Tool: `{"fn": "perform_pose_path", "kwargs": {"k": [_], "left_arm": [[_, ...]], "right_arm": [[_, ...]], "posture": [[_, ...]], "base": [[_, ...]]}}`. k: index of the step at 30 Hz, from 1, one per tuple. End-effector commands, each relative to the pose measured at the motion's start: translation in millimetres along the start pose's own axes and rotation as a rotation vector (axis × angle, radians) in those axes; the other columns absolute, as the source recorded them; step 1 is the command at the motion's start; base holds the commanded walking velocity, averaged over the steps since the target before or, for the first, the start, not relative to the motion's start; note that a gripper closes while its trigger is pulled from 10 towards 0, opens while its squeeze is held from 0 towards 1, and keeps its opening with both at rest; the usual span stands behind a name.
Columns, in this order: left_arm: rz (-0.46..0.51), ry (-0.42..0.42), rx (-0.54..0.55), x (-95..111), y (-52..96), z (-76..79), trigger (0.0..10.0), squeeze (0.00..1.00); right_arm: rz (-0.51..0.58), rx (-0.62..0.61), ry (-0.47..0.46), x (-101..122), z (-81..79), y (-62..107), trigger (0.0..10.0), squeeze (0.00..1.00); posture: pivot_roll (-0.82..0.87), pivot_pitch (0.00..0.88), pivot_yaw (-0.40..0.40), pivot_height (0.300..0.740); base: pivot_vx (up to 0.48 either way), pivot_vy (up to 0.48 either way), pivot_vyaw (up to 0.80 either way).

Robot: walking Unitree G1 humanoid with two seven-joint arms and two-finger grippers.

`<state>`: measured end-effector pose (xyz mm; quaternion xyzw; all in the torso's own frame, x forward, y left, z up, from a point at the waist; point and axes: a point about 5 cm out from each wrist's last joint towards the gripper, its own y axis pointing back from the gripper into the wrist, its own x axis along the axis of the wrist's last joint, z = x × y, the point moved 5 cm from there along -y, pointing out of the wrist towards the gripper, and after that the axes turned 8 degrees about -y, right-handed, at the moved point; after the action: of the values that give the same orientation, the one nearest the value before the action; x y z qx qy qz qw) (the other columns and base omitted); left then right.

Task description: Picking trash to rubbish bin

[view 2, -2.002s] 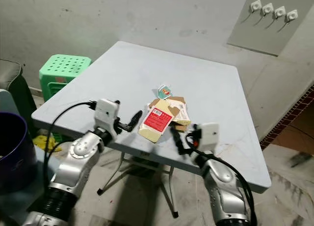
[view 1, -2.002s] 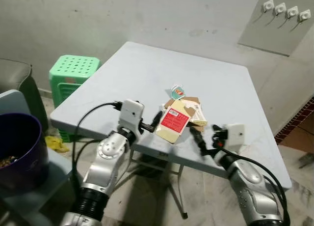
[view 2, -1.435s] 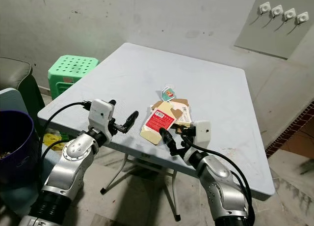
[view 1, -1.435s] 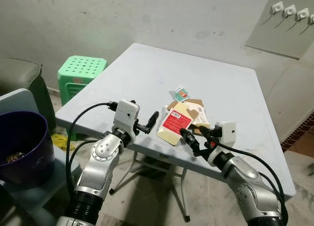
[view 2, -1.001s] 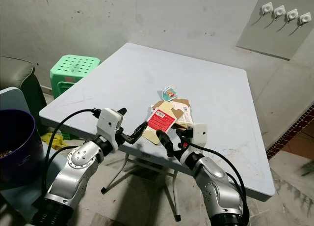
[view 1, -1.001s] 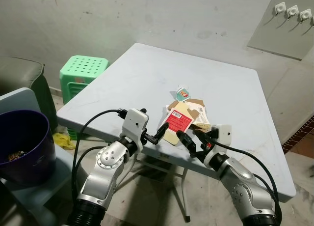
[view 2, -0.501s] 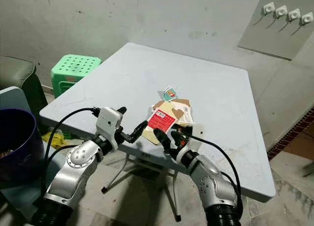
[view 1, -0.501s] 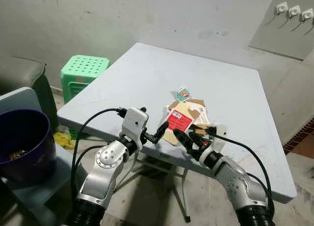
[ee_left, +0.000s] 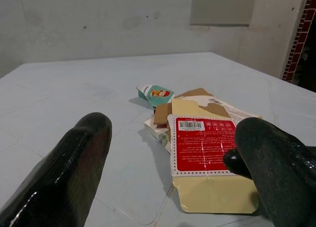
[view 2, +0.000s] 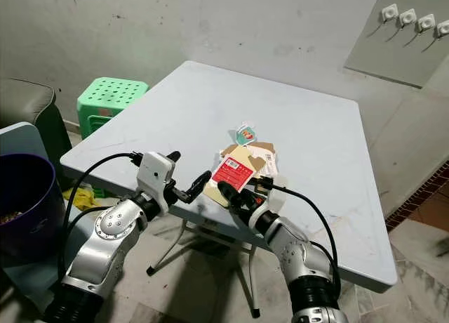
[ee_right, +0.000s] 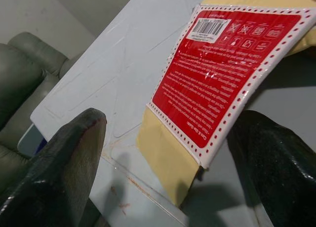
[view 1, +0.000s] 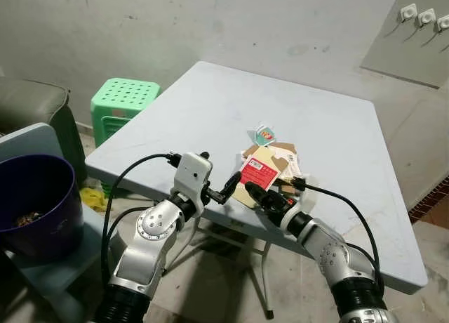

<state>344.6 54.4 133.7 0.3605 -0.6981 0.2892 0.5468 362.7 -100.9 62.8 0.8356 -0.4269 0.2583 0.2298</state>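
I see the grey folding table (view 1: 210, 112) taking up most of the head views, its far right corner fully in frame. Off to my left the purple rubbish bin (view 1: 31, 203) sits low on a pale seat, partly cropped, with some scraps inside that I cannot identify. A green plastic stool (view 1: 123, 102) stands behind the table's left corner, its lower half hidden by the tabletop.

The trash lies near the table's front edge: a flattened yellow carton with a red label (view 1: 258, 175), barcode and white print on the label, dotted white border. It overlaps a brown-and-white flattened box (view 1: 284, 158) beneath it, mostly covered, so I can't read its print. Just beyond sits a small teal wrapper (view 1: 264, 135) with a red picture.

My left gripper (view 1: 228, 189) hovers at the table's front edge, just beside the carton's near left corner, fingers spread and holding nothing. My right gripper (view 2: 231, 196) is at the carton's near edge, fingers parted to either side of it, not yet closed on it.
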Motion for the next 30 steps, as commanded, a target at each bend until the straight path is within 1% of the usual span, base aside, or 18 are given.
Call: {"fn": "perform_pose_path", "kwargs": {"k": [1,2,3,4,5,6,10,12,30], "left_arm": [[0.012,-0.007,-0.005,4.6,-0.7,1.9,10.0,0.00],[0.011,-0.009,-0.003,4.6,-0.9,1.2,10.0,0.00],[0.011,-0.010,-0.002,4.8,-0.9,1.0,10.0,0.00],[0.012,-0.010,-0.001,5.0,-1.1,0.8,10.0,0.00],[0.012,-0.010,0.000,5.2,-1.3,0.7,10.0,0.00],[0.012,-0.010,0.001,5.5,-1.2,0.5,10.0,0.00],[0.012,-0.012,0.004,5.2,-0.9,0.0,10.0,0.00],[0.009,-0.016,0.007,5.0,-1.0,-0.5,10.0,0.00],[0.005,-0.021,0.010,4.0,-1.6,-0.7,10.0,0.00]], "right_arm": [[0.029,0.007,-0.010,8.6,1.0,0.1,10.0,0.00],[0.028,0.008,-0.006,8.9,1.2,-1.6,10.0,0.00],[0.031,0.017,-0.010,9.5,0.3,-2.3,6.5,0.00],[0.037,0.020,-0.012,10.8,0.2,-3.0,4.0,0.00],[0.042,0.021,-0.013,11.8,0.2,-3.5,4.0,0.00],[0.047,0.030,-0.017,13.0,-0.8,-4.0,0.0,0.00],[0.056,0.045,-0.024,14.5,-2.2,-4.2,0.0,0.00],[0.077,0.070,-0.016,17.8,-4.0,-3.4,0.0,0.00],[0.074,0.051,-0.009,17.5,2.1,-1.9,0.0,0.00]], "posture": [[0.02,0.000,-0.124,0.740],[0.02,0.000,-0.125,0.740],[0.03,0.000,-0.126,0.740],[0.03,0.000,-0.128,0.740],[0.03,0.000,-0.128,0.740],[0.03,0.000,-0.130,0.740],[0.03,0.000,-0.130,0.740],[0.03,0.000,-0.131,0.740],[0.03,0.000,-0.134,0.740]], "base": [[0.000,0.000,0.00],[0.000,0.000,0.00],[0.000,0.000,0.00],[0.000,0.000,0.00],[0.000,0.000,0.00],[0.000,0.000,0.00],[0.000,0.000,0.00],[0.000,0.000,0.00],[0.000,0.000,0.00]]}}
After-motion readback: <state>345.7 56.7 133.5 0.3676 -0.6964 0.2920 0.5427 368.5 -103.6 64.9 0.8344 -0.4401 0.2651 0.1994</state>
